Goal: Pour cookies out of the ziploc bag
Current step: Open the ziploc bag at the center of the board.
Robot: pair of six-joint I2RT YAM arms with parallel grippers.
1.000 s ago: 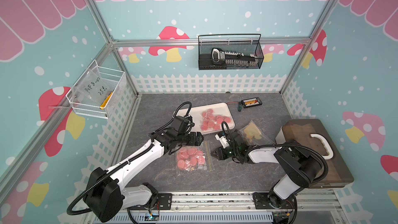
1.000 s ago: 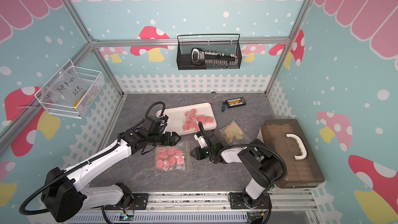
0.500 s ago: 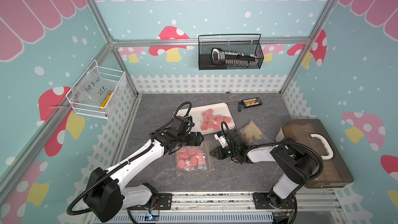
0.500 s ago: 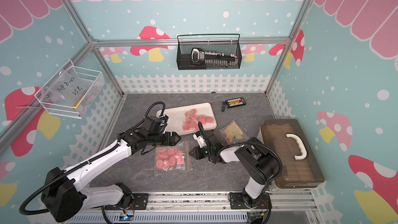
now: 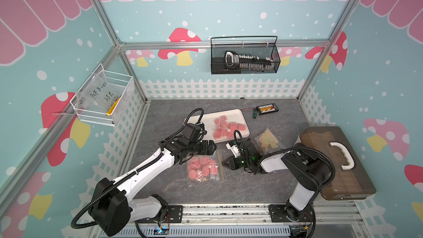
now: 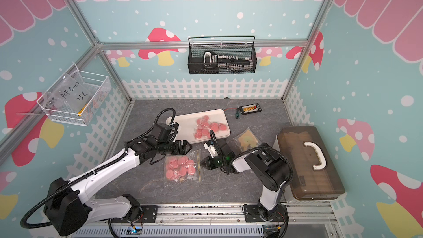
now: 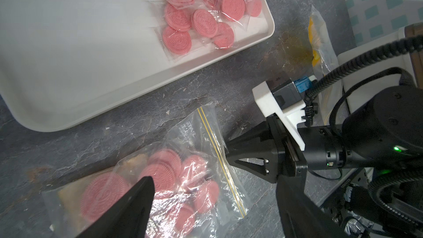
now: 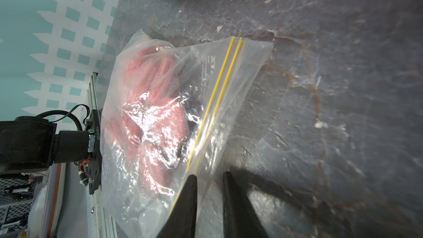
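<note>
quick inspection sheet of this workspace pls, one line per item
surface: grey veined tabletop, few pale flecks
job's things: ziploc bag flat, cookies inside; wrapped cookies on white tray
clutter: clear bag with yellow contents; connector board; brown case
grippers: left gripper open near bag; right gripper narrowly open around bag's zip edge
cables: black hoses loop over both wrists; red wire at board
surroundings: black mesh basket, white wire basket on walls

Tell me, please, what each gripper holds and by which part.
Nothing held yet: the right gripper straddles the lip of the ziploc bag beside the yellow zip strips, jaws apart; the left gripper hangs open, empty.
</note>
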